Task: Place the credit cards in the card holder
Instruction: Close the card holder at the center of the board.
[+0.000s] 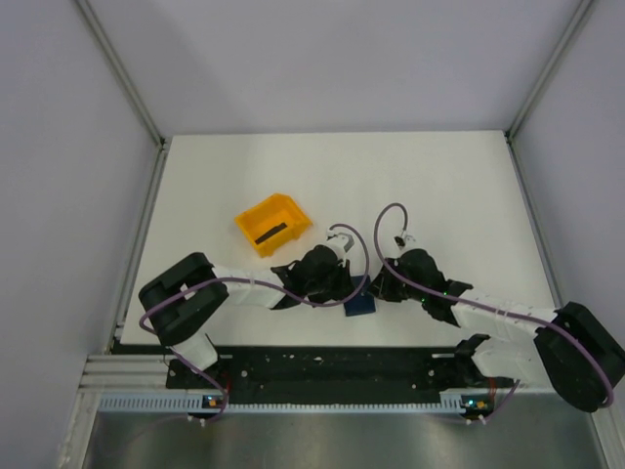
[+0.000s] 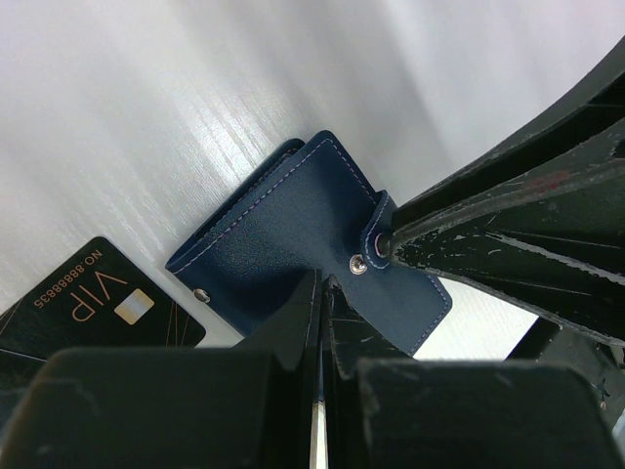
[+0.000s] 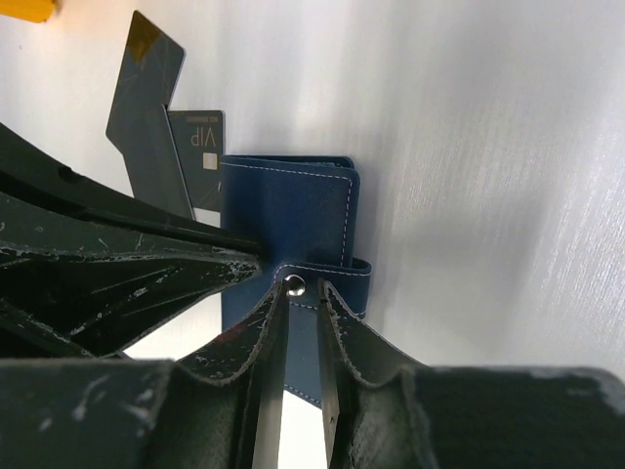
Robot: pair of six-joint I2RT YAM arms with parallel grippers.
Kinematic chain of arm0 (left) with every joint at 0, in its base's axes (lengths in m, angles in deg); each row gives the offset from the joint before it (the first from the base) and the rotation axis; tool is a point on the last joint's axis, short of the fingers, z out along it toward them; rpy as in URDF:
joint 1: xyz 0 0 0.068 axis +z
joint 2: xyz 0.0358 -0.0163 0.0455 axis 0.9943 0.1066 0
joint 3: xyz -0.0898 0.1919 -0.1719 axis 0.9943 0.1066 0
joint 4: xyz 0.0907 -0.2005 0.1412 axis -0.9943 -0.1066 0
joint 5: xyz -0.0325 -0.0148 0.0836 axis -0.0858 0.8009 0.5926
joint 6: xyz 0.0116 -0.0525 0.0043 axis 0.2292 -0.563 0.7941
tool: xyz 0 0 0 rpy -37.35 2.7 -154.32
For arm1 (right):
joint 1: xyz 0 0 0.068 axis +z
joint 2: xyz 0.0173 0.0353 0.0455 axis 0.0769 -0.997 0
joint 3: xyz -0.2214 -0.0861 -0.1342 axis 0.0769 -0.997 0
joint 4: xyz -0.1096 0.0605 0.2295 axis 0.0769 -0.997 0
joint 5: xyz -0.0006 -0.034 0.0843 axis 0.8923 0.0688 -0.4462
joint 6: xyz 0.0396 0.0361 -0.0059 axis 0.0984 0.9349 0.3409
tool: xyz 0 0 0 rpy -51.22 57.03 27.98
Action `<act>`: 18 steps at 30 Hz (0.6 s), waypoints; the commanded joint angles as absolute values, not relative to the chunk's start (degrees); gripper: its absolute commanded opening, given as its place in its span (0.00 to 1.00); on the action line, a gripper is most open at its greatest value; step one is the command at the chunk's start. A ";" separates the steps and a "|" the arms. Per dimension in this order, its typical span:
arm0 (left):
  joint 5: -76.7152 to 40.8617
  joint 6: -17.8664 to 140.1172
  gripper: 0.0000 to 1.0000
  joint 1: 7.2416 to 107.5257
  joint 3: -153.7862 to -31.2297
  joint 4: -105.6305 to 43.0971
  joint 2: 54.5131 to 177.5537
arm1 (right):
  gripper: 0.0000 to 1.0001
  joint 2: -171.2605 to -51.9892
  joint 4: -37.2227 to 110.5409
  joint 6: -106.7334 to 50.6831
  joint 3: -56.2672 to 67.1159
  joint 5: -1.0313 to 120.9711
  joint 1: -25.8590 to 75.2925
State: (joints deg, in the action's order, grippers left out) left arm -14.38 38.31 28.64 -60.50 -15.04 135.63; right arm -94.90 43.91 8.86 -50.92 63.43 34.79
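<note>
The card holder is a navy wallet lying closed on the white table, its strap and snap on the side facing the right wrist view. My left gripper is shut with nothing in it, tips resting on the wallet's cover. My right gripper has its jaws a narrow gap apart, tips at the strap's snap. One black credit card marked VIP lies beside the wallet. A second card overlaps it.
An orange bin stands behind and left of the grippers, with a dark flat strip inside. Grey walls enclose the table on three sides. Both arms' cables loop above the wallet.
</note>
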 commanded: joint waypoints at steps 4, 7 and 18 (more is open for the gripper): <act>-14.24 38.87 0.00 28.25 -59.36 -19.22 135.02 | 0.18 -97.25 47.98 9.02 -49.56 62.78 34.26; -14.32 38.78 0.00 28.25 -59.27 -19.22 135.02 | 0.18 -97.78 48.15 9.02 -49.47 62.52 34.17; -14.32 38.69 0.00 28.25 -59.27 -19.13 134.76 | 0.20 -91.19 42.36 7.17 -47.45 64.71 33.74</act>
State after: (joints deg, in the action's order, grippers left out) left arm -14.38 38.31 28.64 -60.50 -15.07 135.63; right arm -94.36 43.80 8.58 -50.86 63.25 34.77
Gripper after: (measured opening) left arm 0.012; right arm 0.200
